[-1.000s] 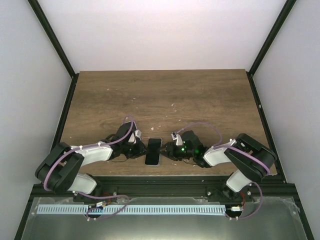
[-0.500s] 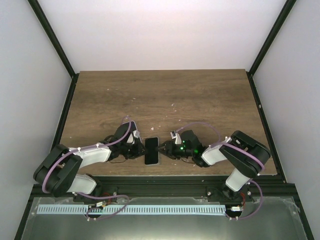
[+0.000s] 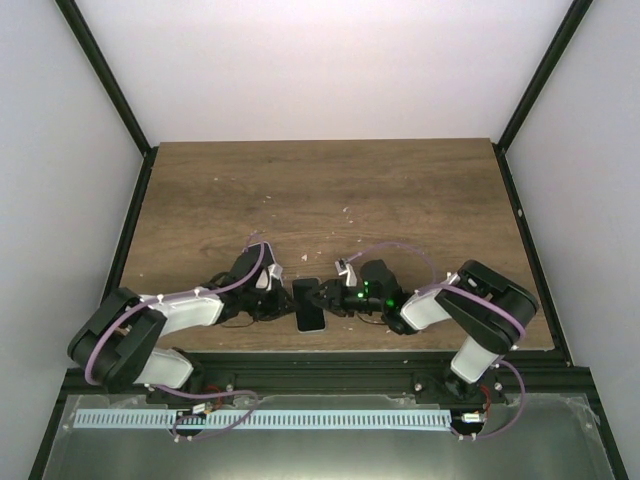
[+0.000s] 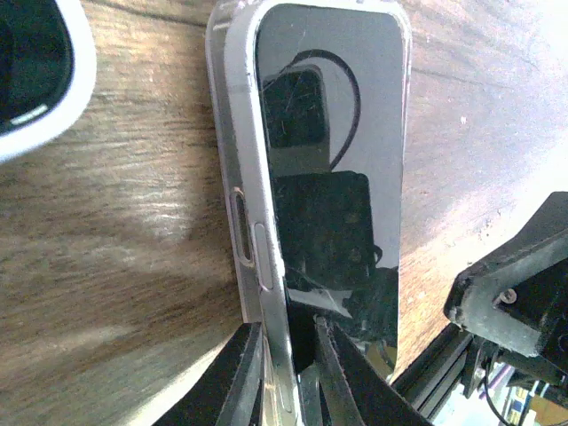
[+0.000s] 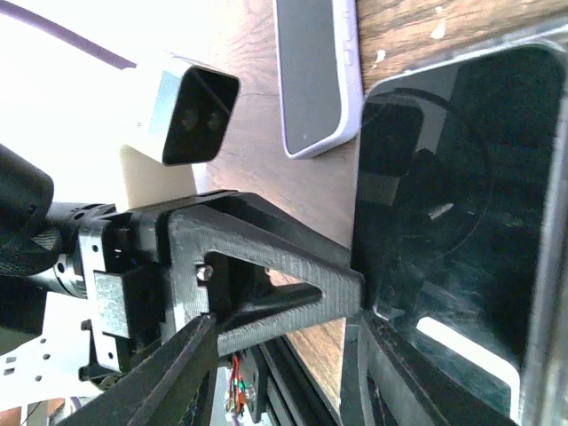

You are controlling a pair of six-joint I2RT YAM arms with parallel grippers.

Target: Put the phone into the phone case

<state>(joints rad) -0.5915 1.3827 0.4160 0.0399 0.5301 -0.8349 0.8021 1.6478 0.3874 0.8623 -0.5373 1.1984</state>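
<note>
The phone (image 3: 311, 306) lies dark screen up near the table's front edge, between both grippers. In the left wrist view its screen (image 4: 333, 151) sits against the clear phone case (image 4: 222, 115), whose side wall with button cut-outs runs along the phone's left edge. My left gripper (image 4: 288, 382) is shut on that edge, one finger outside the wall and one on the screen. My right gripper (image 5: 284, 328) stands open at the phone's (image 5: 461, 195) opposite side. Its right finger (image 5: 368, 373) is at the phone's long edge, and a left gripper finger (image 5: 284, 257) lies in the gap.
A second flat slab with a lavender-white rim (image 5: 315, 71) lies on the wood just beyond the phone, and shows again (image 4: 35, 71) at the left wrist view's corner. The black frame rail (image 4: 461, 373) runs close along the table's near edge. Both arms crowd the front centre.
My right gripper has slid left, up against the phone. My left gripper has narrowed a little on the phone's edge, and the phone has shifted slightly.
</note>
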